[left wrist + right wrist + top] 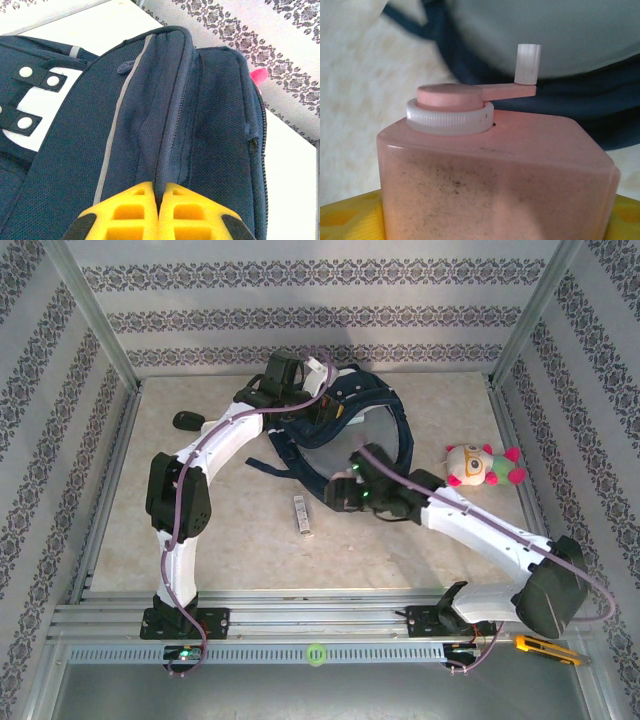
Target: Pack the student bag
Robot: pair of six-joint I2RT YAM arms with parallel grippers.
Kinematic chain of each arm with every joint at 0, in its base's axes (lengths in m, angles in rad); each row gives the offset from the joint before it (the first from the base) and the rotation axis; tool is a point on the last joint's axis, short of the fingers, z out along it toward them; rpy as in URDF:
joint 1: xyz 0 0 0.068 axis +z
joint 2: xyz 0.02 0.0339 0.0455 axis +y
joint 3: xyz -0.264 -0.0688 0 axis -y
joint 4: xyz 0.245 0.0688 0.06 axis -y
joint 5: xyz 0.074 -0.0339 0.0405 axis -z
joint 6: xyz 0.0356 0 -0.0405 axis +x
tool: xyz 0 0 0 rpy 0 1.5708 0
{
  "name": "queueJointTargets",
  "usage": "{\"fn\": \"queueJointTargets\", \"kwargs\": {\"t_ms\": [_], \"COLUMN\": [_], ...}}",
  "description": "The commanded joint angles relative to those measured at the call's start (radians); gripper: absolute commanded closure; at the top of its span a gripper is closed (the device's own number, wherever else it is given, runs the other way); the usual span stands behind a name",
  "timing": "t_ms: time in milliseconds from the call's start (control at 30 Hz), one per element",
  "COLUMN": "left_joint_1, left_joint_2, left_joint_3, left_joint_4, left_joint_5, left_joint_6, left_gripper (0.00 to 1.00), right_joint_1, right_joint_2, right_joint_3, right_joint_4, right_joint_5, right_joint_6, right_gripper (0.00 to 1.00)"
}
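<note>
The student bag (392, 412) lies at the far middle of the pale, marbled table (240, 540), a floppy heap of navy cloth with straps trailing towards the near side. Close up, its fabric (70, 165) is a coarse woven mesh, crossed by a thin grey stripe and a zip running along a raised seam. To the left there is a smooth white patch with black tabs and round white studs.

The left gripper (159, 199) is pinched tight on a ridge of that cloth beside the zip, its yellow moulded fingers (132, 212) pressed together over the fold.

The right gripper (342, 492) hangs just near of the bag, with its jaws spread wide around a pink box (495, 180). The box is cloudy, speckled plastic with rounded edges, and it sits between the yellow fingers (347, 217). On top it has a ribbed white ring, a flat pink cap and a small crank with a white cylinder knob.

A fuzzy plush toy (483, 466) in cream, pink and green lies to the right of the bag. A small pale stick (301, 516) lies mid-table.
</note>
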Motion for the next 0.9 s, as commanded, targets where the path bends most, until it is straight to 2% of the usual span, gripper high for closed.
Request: {"fn": "queueJointTargets", "kwargs": {"t_ms": [0, 100, 233, 300, 500, 633, 867], "left_joint_1": [0.018, 0.015, 0.015, 0.016, 0.017, 0.016, 0.017], "left_joint_2": [-0.071, -0.072, -0.075, -0.080, -0.087, -0.098, -0.125], "left_joint_3": [-0.005, -0.014, -0.025, -0.036, -0.052, -0.053, -0.092], "left_joint_4": [0.131, 0.151, 0.167, 0.185, 0.217, 0.189, 0.169], "left_joint_5": [0.052, 0.053, 0.053, 0.070, 0.090, 0.083, 0.057], "left_joint_6": [-0.046, -0.052, -0.057, -0.074, -0.100, -0.077, -0.035], "left_gripper": [1.00, 1.00, 1.00, 1.00, 1.00, 1.00, 1.00], "right_joint_1": [-0.127, -0.225, -0.292, -0.343, -0.362, -0.367, -0.385], "right_joint_2": [-0.017, 0.027, 0.088, 0.229, 0.392, 0.430, 0.442], "right_joint_3": [-0.014, -0.004, 0.009, 0.039, 0.063, 0.079, 0.069], "right_joint_4": [0.087, 0.134, 0.193, 0.340, 0.562, 0.575, 0.603], "right_joint_5": [-0.104, -0.185, -0.245, -0.319, -0.346, -0.331, -0.300], "right_joint_6": [-0.048, -0.053, -0.031, 0.042, 0.177, 0.182, 0.178], "right_gripper": [0.21, 0.21, 0.21, 0.21, 0.21, 0.21, 0.04]}}
